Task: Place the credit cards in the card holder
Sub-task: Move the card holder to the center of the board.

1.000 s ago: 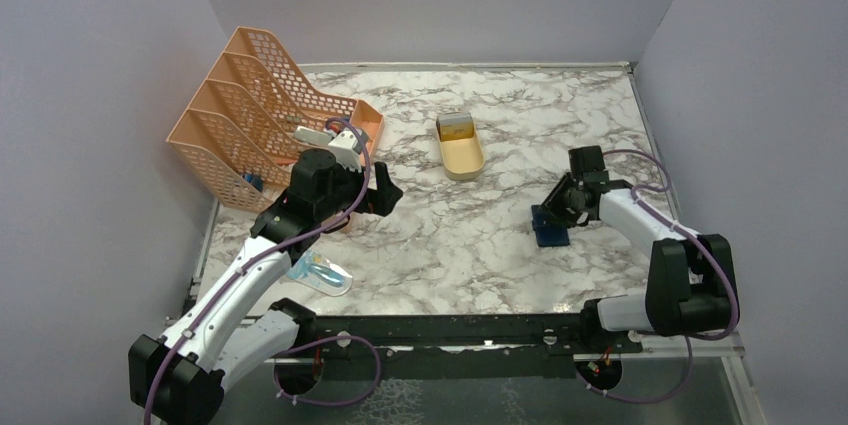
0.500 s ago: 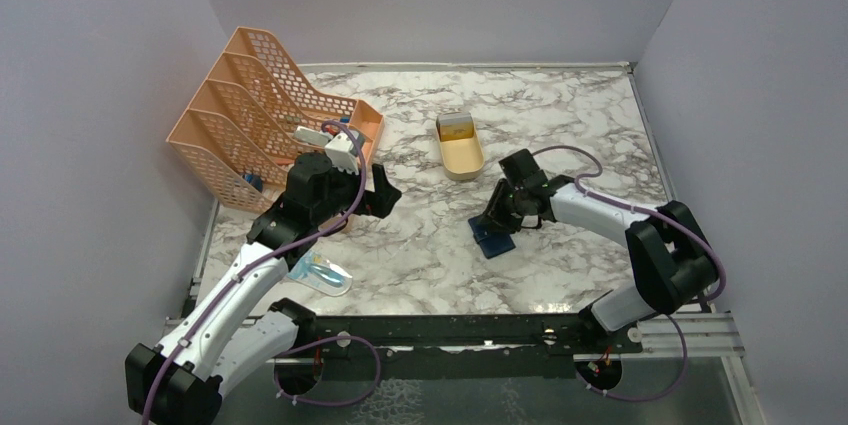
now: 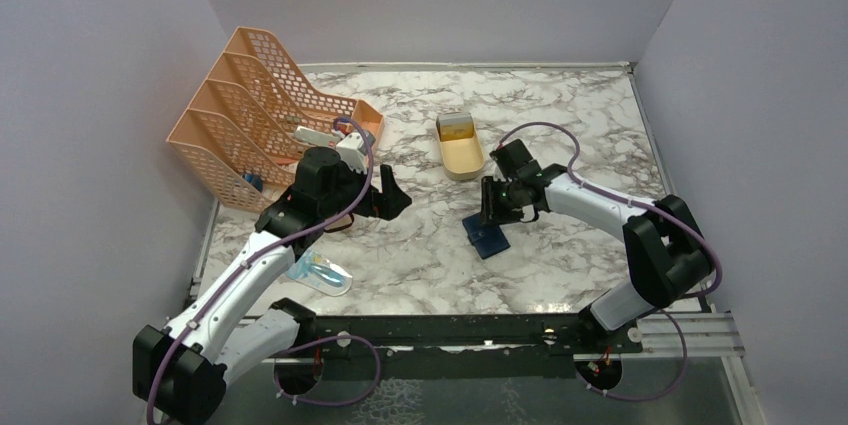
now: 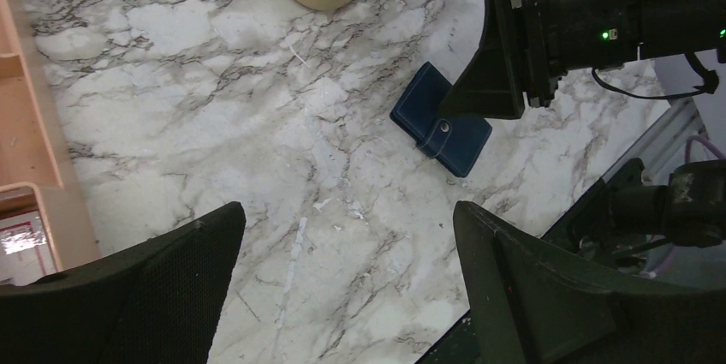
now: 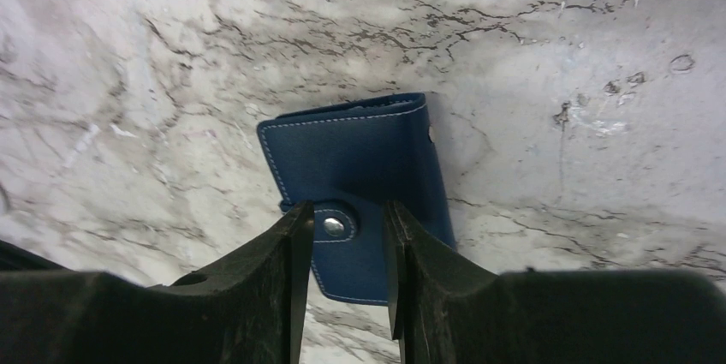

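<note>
The card holder, a navy-blue wallet snapped closed, lies at mid-table; it also shows in the left wrist view and the right wrist view. My right gripper points down onto it, its part-closed jaws on either side of the snap tab, not holding it. My left gripper hovers wide open over bare marble, left of the holder, holding nothing. Credit cards, a yellow-gold one among them, stand at the far end of the tan tray.
An orange mesh file rack stands at the back left, beside the left arm, with small pale items in it. A blue-patterned packet lies near the front left. The right arm's body reaches across above the holder.
My right gripper has swept left from the table's right side to the middle, and the card holder has moved with it. The left gripper shifted slightly right.
</note>
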`<state>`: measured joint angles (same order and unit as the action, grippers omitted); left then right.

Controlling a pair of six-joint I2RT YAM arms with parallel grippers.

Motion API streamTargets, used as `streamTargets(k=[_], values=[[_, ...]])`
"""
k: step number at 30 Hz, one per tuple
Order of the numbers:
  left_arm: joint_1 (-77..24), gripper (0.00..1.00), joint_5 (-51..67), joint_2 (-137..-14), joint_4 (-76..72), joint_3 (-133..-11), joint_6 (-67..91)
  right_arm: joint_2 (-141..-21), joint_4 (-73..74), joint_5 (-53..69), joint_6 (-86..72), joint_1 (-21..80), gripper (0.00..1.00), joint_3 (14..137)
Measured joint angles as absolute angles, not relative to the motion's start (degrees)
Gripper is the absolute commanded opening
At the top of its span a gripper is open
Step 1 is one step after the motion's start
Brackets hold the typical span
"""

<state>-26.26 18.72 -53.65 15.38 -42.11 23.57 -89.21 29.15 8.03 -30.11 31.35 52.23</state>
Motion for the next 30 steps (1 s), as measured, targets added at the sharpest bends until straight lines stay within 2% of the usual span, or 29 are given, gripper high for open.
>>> streamTargets(k=[11, 19, 28, 30], values=[[-31.6, 0.90, 21.6, -60.8, 15.1, -45.7, 27.6, -88.5, 28.5, 9.2, -20.3, 24.4, 0.35, 50.7], [-36.5, 0.84, 21.3, -63.4, 13.1, -45.7, 30.6, -90.1, 25.2, 15.5, -18.5, 24.4, 0.35, 47.9], [-39.2, 0.81, 19.7, -66.9, 11.9, -45.7, 32.9, -91.0, 20.0, 23.1, -19.0, 24.3, 0.35, 45.6], [-39.4, 0.81, 19.3, -67.0, 11.9, -45.7, 33.2, -91.2, 18.8, 24.8, -19.3, 24.3, 0.32, 45.1]])
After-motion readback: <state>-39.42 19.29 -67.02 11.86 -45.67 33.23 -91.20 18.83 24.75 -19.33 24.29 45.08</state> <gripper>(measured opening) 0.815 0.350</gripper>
